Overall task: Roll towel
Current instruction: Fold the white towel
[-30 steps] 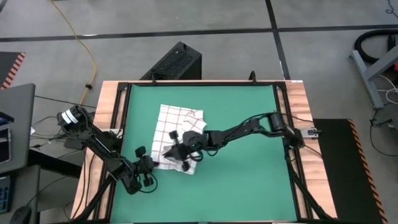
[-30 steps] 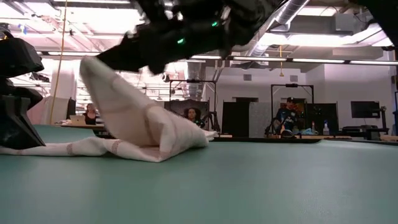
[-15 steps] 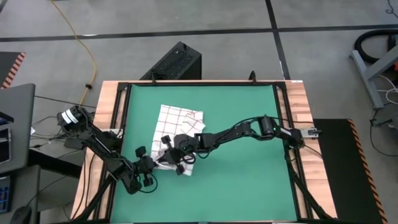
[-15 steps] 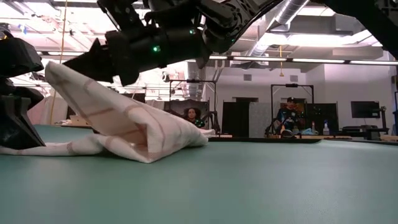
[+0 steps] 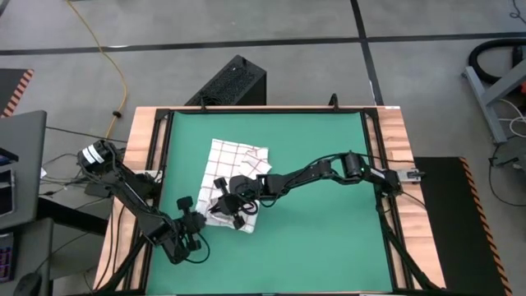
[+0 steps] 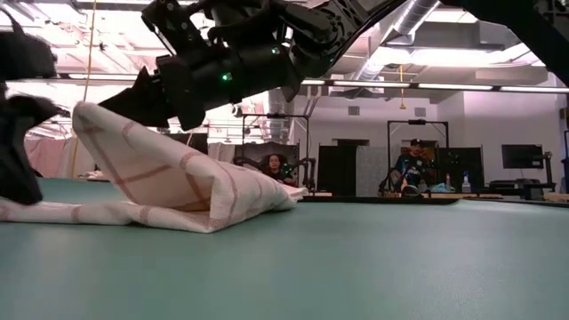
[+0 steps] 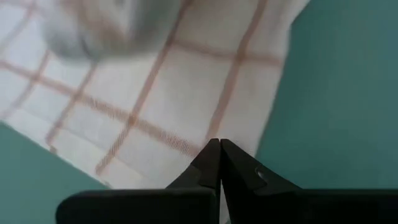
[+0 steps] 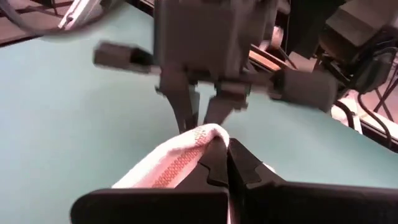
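The white towel (image 5: 237,160) with a thin red check lies on the green mat (image 5: 320,140), left of centre. Its near part is raised into a fold that peaks at the left in the low view (image 6: 133,151); the rest lies flat. My right gripper (image 5: 217,199) reaches across from the table's right and is shut on that raised part. My left gripper (image 5: 196,220) is shut just off the towel's near-left corner, its tips (image 7: 219,144) over the towel's edge. Whether it touches the cloth, I cannot tell. My right gripper pinches the top of the towel's raised fold (image 8: 198,140) between its two fingers, coming from the table's right and slanting down. The held cloth stands as a peak (image 6: 84,111) above the mat. From there it slopes down to the part lying flat.
Bare green mat stretches to the right (image 5: 329,205) and along the near edge. A black frame and wooden rim (image 5: 393,140) border the mat. In the low view, people (image 6: 276,164) sit in the room beyond the table.
My right gripper has carried the held fold toward the table's left edge and slightly down, so the raised cloth leans further over the flat part. My left gripper has lifted a little off the mat by the towel's near-left corner and stayed shut.
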`<state>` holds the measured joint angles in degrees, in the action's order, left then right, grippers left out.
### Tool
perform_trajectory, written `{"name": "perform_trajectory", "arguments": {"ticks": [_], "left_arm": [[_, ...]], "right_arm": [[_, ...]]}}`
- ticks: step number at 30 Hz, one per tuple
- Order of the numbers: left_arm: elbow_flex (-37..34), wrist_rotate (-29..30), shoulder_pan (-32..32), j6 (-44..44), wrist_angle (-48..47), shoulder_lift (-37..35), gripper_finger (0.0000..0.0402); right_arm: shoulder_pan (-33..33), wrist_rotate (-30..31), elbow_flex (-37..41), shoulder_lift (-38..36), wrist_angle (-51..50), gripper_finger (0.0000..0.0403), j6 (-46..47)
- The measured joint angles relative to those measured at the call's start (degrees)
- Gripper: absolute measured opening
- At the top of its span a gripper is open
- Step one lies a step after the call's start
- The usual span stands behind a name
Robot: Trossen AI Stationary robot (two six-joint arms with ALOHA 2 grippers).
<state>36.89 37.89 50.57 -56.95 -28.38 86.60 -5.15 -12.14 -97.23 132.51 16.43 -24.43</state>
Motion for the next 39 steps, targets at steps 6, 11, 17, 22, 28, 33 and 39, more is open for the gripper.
{"name": "perform_trajectory", "arguments": {"ticks": [6, 11, 17, 22, 28, 33, 39], "left_arm": [[3.9, 2.8, 0.0, 1.0, -4.5, 0.0, 0.0000], [4.6, 3.1, 0.0, 1.4, -6.0, -0.1, 0.0000], [4.6, 1.9, 0.5, 0.3, -8.2, -0.6, 0.0000], [4.6, 1.1, 0.4, -0.5, -11.0, -2.7, 0.0000], [4.6, 4.8, 0.4, -1.5, -14.1, -7.9, 0.0000], [4.6, 11.4, 0.1, -3.3, -15.2, -11.4, 0.0000], [4.6, 11.8, -0.8, -5.3, -14.6, -12.2, 0.0000]], "right_arm": [[0.1, 0.0, 0.0, 0.4, 0.2, 0.0003, -1.4], [0.8, 0.1, -0.5, 4.8, 4.6, 0.0004, -1.1], [1.3, 5.0, -0.5, 4.5, 4.8, 0.0041, -0.8], [1.3, 3.4, -0.3, 4.8, 3.2, 0.0081, -0.5], [0.2, 4.9, -0.8, 4.7, 1.5, 0.0177, -0.5], [-0.5, 6.7, -5.0, 4.7, -3.2, 0.0265, -1.4], [-1.6, 12.1, -15.2, 4.1, -21.8, 0.0292, -7.2]]}}
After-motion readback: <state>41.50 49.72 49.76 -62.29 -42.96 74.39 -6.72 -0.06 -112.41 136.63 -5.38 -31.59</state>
